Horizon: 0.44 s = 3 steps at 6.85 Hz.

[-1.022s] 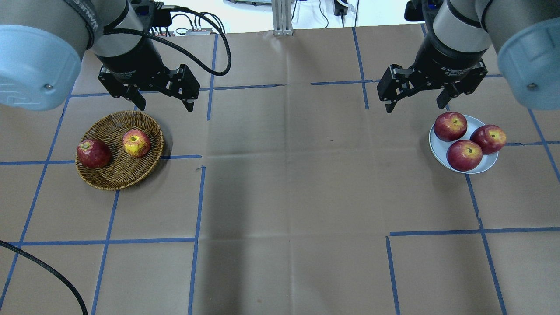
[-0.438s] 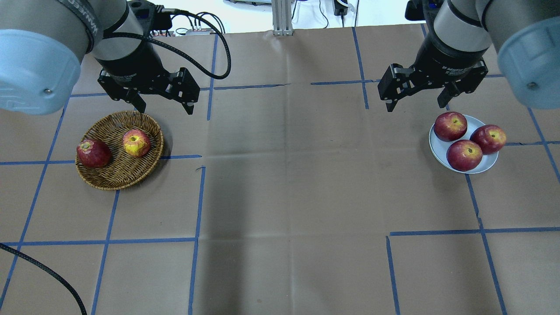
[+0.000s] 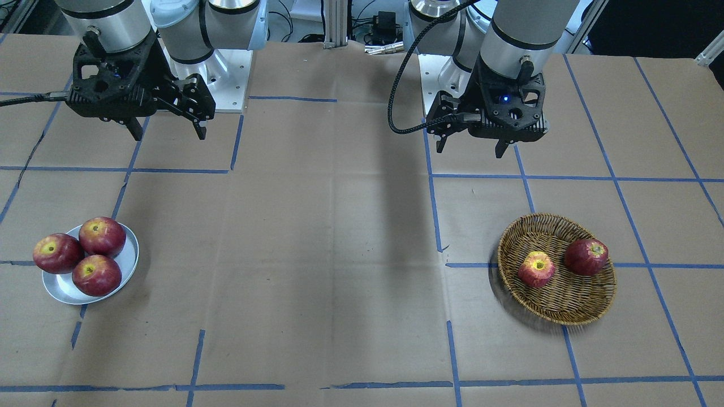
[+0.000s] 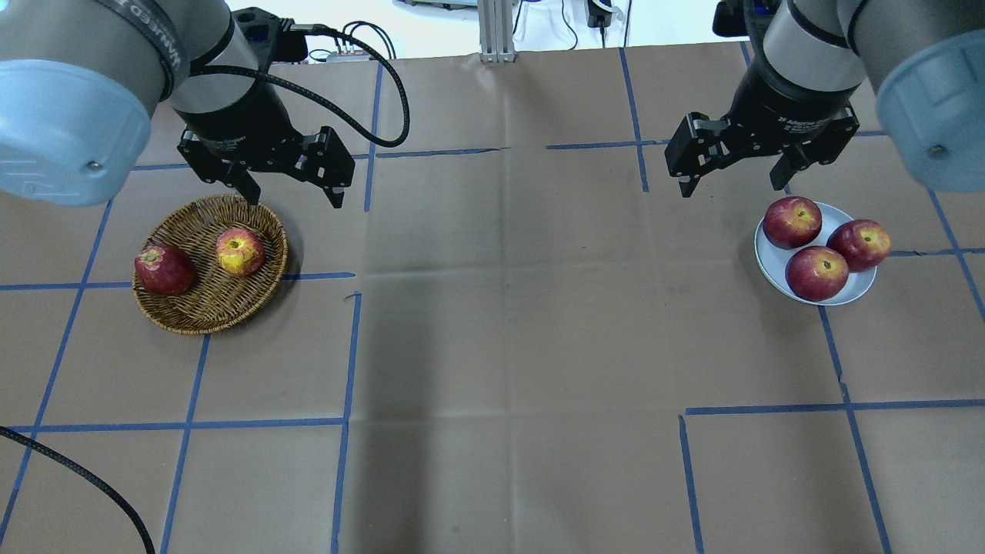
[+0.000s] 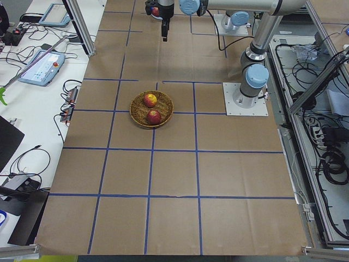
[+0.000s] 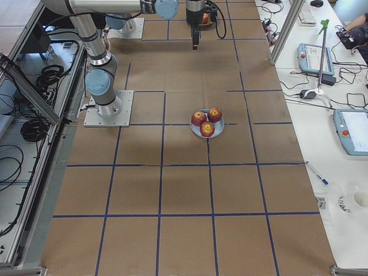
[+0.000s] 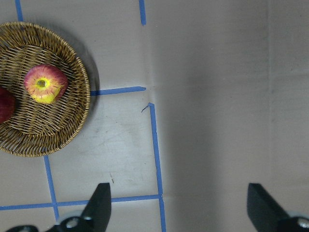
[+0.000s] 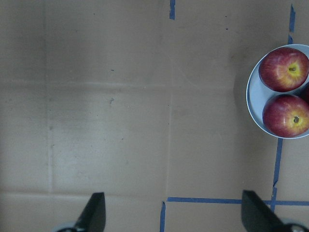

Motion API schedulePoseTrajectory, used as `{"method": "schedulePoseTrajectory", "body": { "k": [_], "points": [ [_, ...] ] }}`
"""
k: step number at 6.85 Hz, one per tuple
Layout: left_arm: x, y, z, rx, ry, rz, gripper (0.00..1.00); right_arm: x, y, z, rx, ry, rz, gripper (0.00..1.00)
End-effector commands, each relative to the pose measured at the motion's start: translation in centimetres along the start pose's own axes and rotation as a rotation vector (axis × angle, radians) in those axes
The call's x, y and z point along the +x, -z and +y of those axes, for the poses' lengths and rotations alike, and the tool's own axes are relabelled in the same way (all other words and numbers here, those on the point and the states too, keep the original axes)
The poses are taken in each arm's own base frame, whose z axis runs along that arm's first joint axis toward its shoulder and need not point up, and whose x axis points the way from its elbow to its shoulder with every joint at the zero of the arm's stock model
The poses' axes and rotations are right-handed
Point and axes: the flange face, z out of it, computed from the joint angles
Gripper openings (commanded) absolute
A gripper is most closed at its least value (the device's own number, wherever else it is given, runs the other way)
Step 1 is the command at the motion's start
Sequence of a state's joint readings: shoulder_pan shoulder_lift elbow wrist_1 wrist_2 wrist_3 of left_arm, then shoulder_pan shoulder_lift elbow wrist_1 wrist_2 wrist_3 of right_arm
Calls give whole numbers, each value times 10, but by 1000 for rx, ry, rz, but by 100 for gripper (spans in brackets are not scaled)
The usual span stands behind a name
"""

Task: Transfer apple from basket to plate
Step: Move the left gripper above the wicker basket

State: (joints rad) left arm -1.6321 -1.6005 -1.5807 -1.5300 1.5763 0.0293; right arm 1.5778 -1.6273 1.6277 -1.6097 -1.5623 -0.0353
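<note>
Looking down on a brown table (image 4: pixel 492 346) crossed by blue tape lines, I see both arms held above it on the robot's side. Toward the table's left end sits a round wicker basket (image 4: pixel 200 323). The apple (image 4: pixel 240 251), pale pinkish-red with a wide yellow patch around its stem hollow, lies inside the basket, stem up, in the part nearest the table's middle. A dark red apple (image 4: pixel 164 270) lies against the rim nearest the left end; the two are apart. The left gripper (image 4: pixel 295 200) hangs above the table at the basket's robot-side rim, jaws spread wide and holding nothing. Seen from overhead, it overlaps the rim's edge. My left wrist camera shows the basket off to one side, not between the jaws. Toward the right end a silver-grey plate (image 4: pixel 860 289) carries three glossy red apples (image 4: pixel 816 272), packed close together and filling most of it. The right gripper (image 4: pixel 735 190) hangs above the table on the robot's side of the plate, jaws also wide and empty.
</note>
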Motion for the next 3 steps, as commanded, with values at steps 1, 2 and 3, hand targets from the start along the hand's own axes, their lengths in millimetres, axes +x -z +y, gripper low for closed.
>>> {"method": "schedulePoseTrajectory", "body": {
  "k": [1, 2, 3],
  "points": [
    [-4, -29, -30, -44, 4, -4, 99, -1, 3, 1, 8, 2, -2, 100],
    [-1, -18, -34, -29, -3, -6, 99, -1, 2, 0, 6, 2, -2, 100],
    [-7, 7, -41, 13, 8, -7, 99, -1, 2, 1, 4, 2, -1, 100]
  ]
}}
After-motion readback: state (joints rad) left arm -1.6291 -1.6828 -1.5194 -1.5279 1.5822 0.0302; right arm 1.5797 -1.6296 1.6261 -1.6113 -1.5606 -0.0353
